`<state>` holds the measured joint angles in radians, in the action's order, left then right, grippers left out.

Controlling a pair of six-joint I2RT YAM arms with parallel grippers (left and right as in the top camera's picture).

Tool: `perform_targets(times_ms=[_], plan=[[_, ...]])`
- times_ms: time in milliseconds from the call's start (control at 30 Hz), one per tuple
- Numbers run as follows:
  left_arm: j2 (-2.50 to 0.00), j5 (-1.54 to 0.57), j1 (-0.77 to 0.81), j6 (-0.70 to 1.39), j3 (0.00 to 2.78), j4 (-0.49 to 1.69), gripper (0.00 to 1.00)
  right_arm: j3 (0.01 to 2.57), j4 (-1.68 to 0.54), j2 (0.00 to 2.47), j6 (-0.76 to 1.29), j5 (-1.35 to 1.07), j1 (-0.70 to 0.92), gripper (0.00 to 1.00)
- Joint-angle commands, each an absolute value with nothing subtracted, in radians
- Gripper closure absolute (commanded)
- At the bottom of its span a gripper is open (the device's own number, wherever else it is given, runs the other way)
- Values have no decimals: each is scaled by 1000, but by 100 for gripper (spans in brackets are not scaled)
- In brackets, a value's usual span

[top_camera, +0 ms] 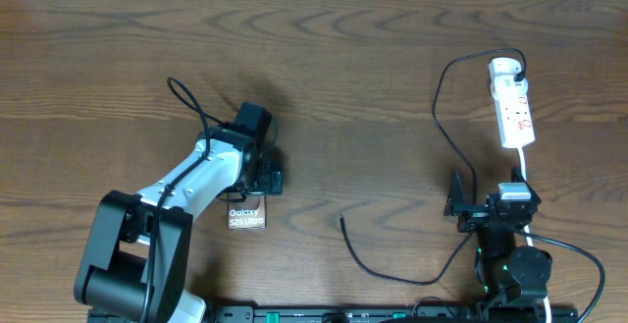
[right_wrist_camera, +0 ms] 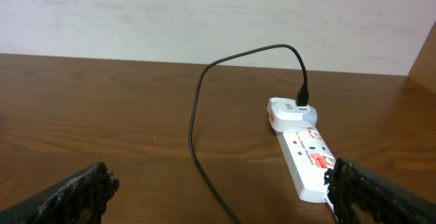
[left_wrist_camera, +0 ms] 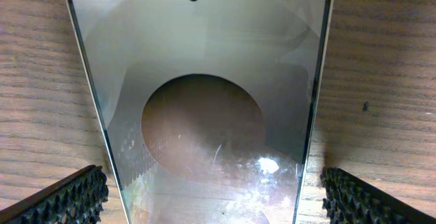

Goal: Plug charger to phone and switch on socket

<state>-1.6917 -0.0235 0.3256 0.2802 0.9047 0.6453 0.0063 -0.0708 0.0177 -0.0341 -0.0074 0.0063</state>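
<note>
Left wrist: phone (left_wrist_camera: pixel 204 67) within wide-spread left hand (left_wrist_camera: pixel 214 198)

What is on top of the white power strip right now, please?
A white adapter sits on the far end of the power strip, with the black charger cable plugged into it. The outlet beneath the adapter is covered, so its pins cannot be seen.

- The phone (left_wrist_camera: pixel 204 115), bronze-brown with a dark round patch, is laid flat, face up, between the spread left fingers (left_wrist_camera: pixel 68 200).
- The socket (right_wrist_camera: pixel 306 159), a white strip with red markings, is seen ahead of the right fingers (right_wrist_camera: pixel 75 193).
- The charger (right_wrist_camera: pixel 193 125), a thin black cable, is plugged in at the socket's far end; its free tip is left well apart from the phone.
</note>
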Motion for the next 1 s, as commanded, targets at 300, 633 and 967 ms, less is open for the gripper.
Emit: perform_targets(times_ms=[300,633,967], plan=[[-1697,-7,326,264,900,638,0,6,-75,15,-42,-6,15,1],[-1697,-11,326,268,900,635,0,6,-75,15,-42,-6,15,1],[-1699,-10,326,267,899,635,0,6,-75,15,-42,-6,15,1]])
